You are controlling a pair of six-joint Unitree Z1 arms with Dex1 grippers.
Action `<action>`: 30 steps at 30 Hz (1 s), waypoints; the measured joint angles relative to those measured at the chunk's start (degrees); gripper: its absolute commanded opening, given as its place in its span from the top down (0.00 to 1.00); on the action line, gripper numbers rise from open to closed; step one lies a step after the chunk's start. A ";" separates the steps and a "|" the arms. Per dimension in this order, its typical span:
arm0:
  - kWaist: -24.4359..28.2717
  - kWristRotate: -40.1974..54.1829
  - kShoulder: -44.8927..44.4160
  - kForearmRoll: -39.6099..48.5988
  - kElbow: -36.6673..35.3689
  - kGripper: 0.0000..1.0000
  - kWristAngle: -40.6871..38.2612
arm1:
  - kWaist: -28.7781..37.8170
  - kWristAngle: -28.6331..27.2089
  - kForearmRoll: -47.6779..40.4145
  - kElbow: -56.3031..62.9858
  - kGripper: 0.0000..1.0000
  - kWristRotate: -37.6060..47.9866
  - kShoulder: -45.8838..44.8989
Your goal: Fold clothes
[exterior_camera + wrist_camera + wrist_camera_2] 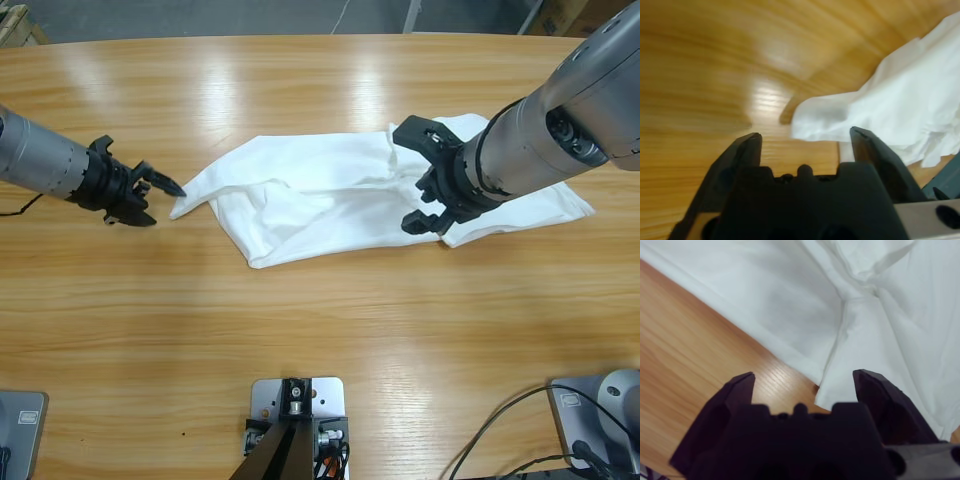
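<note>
A crumpled white shirt (340,195) lies on the tabletop (320,330); the left gripper (158,198) gapes just beside its corner, the right gripper (425,180) spread above it.

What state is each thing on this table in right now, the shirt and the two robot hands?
White T-shirt: crumpled, partly folded, lying on the table, held by neither hand.
Left hand: open, at the shirt's left tip.
Right hand: open, poised over the shirt's right part.

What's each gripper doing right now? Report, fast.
Left gripper: open, holding nothing, at the T-shirt corner.
Right gripper: open, holding nothing, over the T-shirt.
</note>
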 measured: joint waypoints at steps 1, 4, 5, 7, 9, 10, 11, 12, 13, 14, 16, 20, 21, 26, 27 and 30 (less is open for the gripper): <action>0.00 0.01 0.03 -0.81 0.73 0.75 -0.08 | 0.00 0.00 0.00 0.00 0.20 0.00 0.10; 0.00 1.41 0.47 -4.23 1.70 0.75 -1.13 | 0.00 0.00 -0.02 0.12 0.20 0.00 0.22; 0.00 2.10 0.77 -4.88 1.70 0.75 -1.52 | 0.00 0.00 -0.06 0.22 0.20 0.00 0.22; 0.00 3.11 1.30 -5.64 1.70 0.75 -1.91 | 0.00 0.00 -0.17 0.37 0.20 0.00 0.22; 0.00 3.48 1.88 -6.30 1.75 0.76 -1.93 | 0.00 0.00 -0.17 0.41 0.20 0.00 0.22; 0.00 3.52 2.07 -6.49 1.78 0.80 -1.98 | 0.00 0.00 -0.17 0.41 0.20 0.00 0.22; 0.00 3.59 2.30 -6.69 1.82 0.91 -2.07 | 0.00 0.00 -0.20 0.42 0.20 0.00 0.22; 0.00 3.62 2.40 -6.74 1.82 0.99 -2.09 | 0.00 0.00 -0.26 0.42 0.20 0.00 0.22; -0.01 3.62 2.49 -6.81 1.83 1.00 -2.16 | 0.00 0.00 -0.37 0.42 0.20 0.00 0.22; -0.05 3.64 2.56 -6.94 1.83 1.00 -2.32 | 0.00 0.00 -0.44 0.42 0.20 0.00 0.22; -0.23 4.14 2.63 -7.41 1.83 1.00 -2.81 | 0.00 0.00 -0.57 0.42 0.20 0.00 0.22; -0.58 5.34 2.62 -8.73 1.70 1.00 -3.58 | 0.00 0.00 -0.63 0.42 0.20 0.00 0.23; -0.70 5.52 2.61 -8.87 1.37 1.00 -3.61 | 0.00 0.00 -0.63 0.43 0.20 0.00 0.23; -1.55 5.72 2.61 -9.10 -1.27 1.00 -3.62 | 0.00 0.00 -0.64 0.49 0.20 0.05 0.27; -1.83 5.72 2.60 -9.13 -1.71 1.00 -3.62 | 0.00 0.00 -0.65 0.53 0.20 0.05 0.27; -2.68 5.71 2.35 -9.16 -2.98 1.00 -3.62 | 0.00 0.00 -0.73 0.79 0.20 0.05 0.27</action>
